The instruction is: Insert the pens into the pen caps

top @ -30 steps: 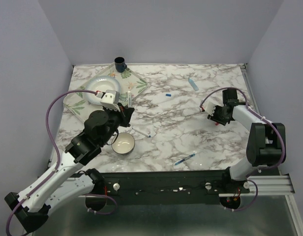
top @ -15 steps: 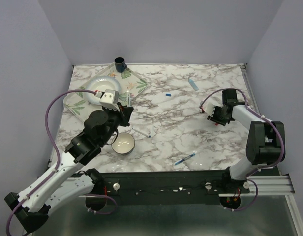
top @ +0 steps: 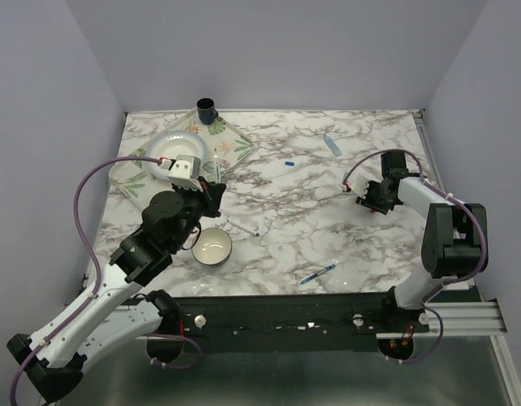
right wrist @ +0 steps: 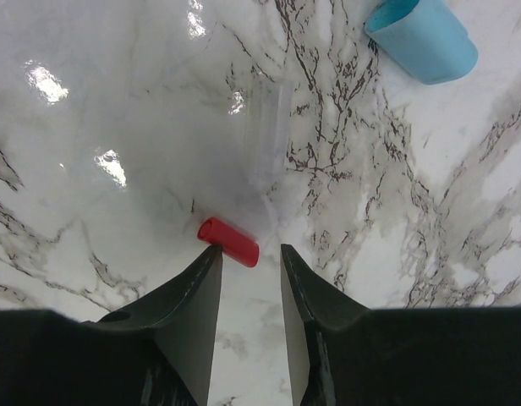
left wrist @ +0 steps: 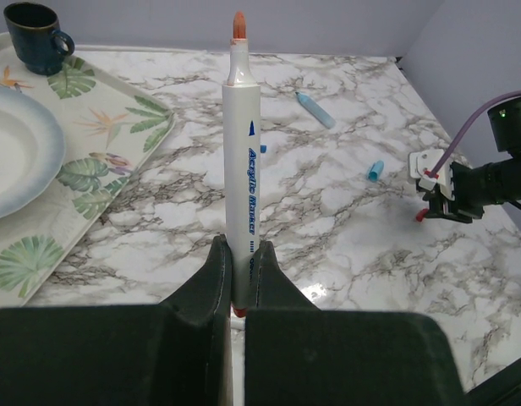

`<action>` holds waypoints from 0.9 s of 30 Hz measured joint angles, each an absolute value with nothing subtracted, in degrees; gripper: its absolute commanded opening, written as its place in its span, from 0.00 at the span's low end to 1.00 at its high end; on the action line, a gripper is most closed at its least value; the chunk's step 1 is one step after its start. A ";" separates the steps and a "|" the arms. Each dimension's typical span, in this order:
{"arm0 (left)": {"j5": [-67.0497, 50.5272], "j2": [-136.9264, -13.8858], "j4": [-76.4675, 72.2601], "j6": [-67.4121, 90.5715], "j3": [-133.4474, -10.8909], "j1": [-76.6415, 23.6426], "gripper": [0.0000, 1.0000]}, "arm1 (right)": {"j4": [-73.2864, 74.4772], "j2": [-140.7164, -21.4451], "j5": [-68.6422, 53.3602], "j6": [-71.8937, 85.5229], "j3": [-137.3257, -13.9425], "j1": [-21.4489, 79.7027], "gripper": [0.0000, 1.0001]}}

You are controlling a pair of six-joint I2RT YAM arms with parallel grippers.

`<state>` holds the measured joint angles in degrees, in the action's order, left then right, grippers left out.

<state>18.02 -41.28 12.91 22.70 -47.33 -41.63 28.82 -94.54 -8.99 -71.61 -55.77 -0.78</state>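
Take the bowl (top: 212, 246) as your marker. Just beyond it your left gripper (left wrist: 238, 254) is pinched tight on the bottom end of the red-tipped pen (left wrist: 242, 152), with nearly the whole white barrel standing out past the fingers. With so short a hold, I judge that any off-axis push when the tip meets a cap could swing the pen in the grip or slide it back between the pads. Far to the right of the bowl, your right gripper (right wrist: 249, 250) is partly spread, its tips low over the table on either side of the red cap (right wrist: 228, 241). The cap lies on its side at a slant, nearer one finger than the other and, as far as I can tell, touched by neither. If you close from here, that nearer finger will likely meet it first, and the round cap may roll, spin or squirt out. Even if caught, it could sit skewed with its mouth turned from the pen; which end is open I cannot tell. Counting outward from the bowl, you have four pens: a slim blue pen (top: 318, 273) right of it toward the front edge, a white pen with a blue end (top: 244, 227) just right of it, the held one, and a thick light-blue pen (top: 331, 144) far beyond and right. There are three caps: the red one, a light blue cap (right wrist: 421, 38) near it, and a dark blue cap (top: 288, 161) beyond the bowl to the right. Beyond the bowl to the left sit one tray (top: 235, 144), one plate (top: 155, 145) and one cup (top: 206, 108).
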 measured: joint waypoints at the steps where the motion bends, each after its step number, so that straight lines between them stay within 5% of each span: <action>1: 18.17 -41.17 12.91 22.70 -47.33 -41.63 0.00 | 29.08 -94.72 -9.02 -71.53 -55.94 -0.78 0.41; 27: 19.97 -39.22 12.93 22.70 -47.31 -41.30 0.00 | 34.70 -95.77 -10.09 -71.64 -57.08 -0.86 0.39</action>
